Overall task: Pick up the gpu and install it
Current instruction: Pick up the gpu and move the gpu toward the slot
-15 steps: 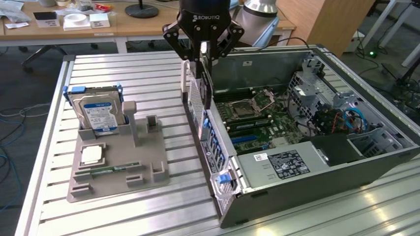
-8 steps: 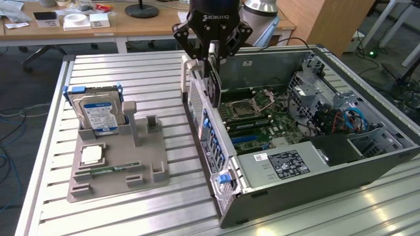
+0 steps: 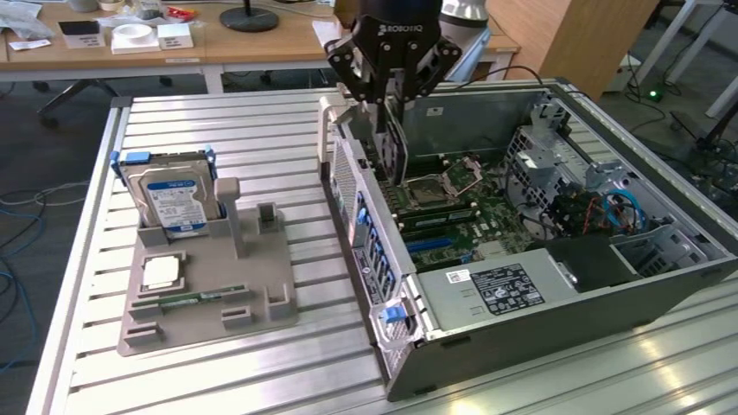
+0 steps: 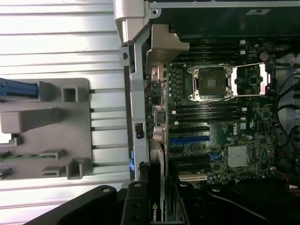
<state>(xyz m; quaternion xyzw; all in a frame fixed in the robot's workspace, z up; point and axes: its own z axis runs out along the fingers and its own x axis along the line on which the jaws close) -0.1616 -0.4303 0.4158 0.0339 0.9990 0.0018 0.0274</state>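
The gpu is a thin dark card hanging on edge, its metal bracket toward the case's rear wall. My gripper is shut on its upper edge and holds it above the open computer case, over the green motherboard beside the CPU socket. In the wrist view the gpu shows edge-on between my gripper's black fingers, above the expansion slots near the rear panel.
A grey fixture tray lies on the slatted table at the exterior view's left, holding an upright silver hard drive, a chip and a green memory stick. A desk with clutter stands behind.
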